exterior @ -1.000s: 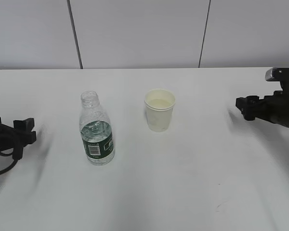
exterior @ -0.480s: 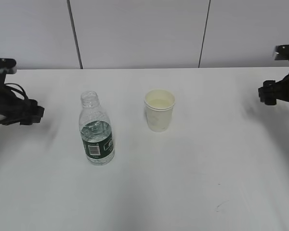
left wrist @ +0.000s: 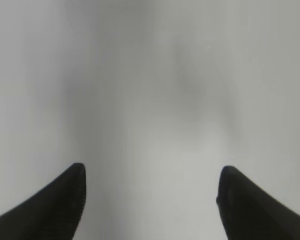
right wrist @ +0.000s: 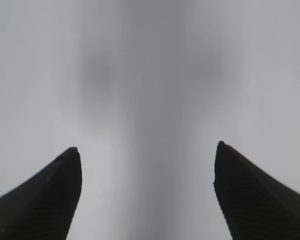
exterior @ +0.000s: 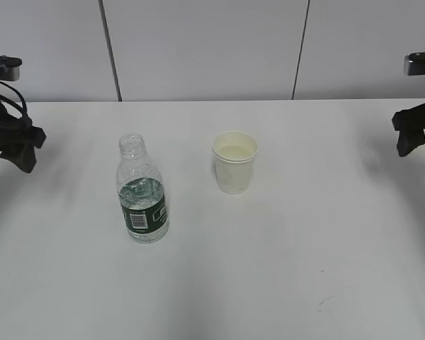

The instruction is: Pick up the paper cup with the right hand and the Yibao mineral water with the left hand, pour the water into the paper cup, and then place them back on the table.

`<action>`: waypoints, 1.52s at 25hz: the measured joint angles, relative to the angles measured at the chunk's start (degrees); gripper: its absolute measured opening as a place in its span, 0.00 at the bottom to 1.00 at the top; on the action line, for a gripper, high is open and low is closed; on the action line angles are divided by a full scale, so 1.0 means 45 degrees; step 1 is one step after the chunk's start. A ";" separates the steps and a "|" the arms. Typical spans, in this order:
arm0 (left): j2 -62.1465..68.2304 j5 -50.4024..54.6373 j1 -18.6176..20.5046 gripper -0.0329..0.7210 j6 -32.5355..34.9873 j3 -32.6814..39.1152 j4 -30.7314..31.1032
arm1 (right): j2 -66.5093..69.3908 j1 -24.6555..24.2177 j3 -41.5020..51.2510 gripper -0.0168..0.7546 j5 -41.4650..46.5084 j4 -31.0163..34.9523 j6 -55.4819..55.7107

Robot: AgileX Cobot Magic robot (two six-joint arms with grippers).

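Note:
The Yibao mineral water bottle (exterior: 142, 191) stands upright and uncapped on the white table (exterior: 269, 269), left of centre, partly filled. The white paper cup (exterior: 234, 162) stands upright to its right, a little further back. My left gripper (exterior: 20, 152) hangs at the far left edge, well away from the bottle; in the left wrist view (left wrist: 150, 172) it is open and empty over bare table. My right gripper (exterior: 409, 140) hangs at the far right edge, well away from the cup; in the right wrist view (right wrist: 146, 152) it is open and empty.
A grey panelled wall (exterior: 205, 49) runs behind the table's far edge. A faint scratch mark (exterior: 326, 303) lies on the tabletop at the front right.
Both arms have risen and pulled outward toward the frame edges, and both grippers now point downward. The bottle and cup have not moved.

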 joint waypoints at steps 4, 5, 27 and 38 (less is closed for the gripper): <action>0.0000 0.1481 0.0000 0.71 0.0000 -0.0330 0.0056 | 0.0000 0.0000 -0.1156 0.79 0.2186 0.0320 -0.0864; 0.0000 0.1827 0.0000 0.71 0.0000 -0.0344 0.0056 | 0.0000 0.0000 -0.1350 0.79 0.2594 0.0466 -0.1050; -0.6112 0.2824 0.0000 0.70 0.0756 0.4846 -0.1622 | -0.5894 0.0000 0.3893 0.77 0.4493 0.2437 -0.2517; -1.2907 0.3710 0.0000 0.70 0.0756 0.7268 -0.2798 | -1.1705 0.0000 0.7635 0.77 0.4294 0.2530 -0.2558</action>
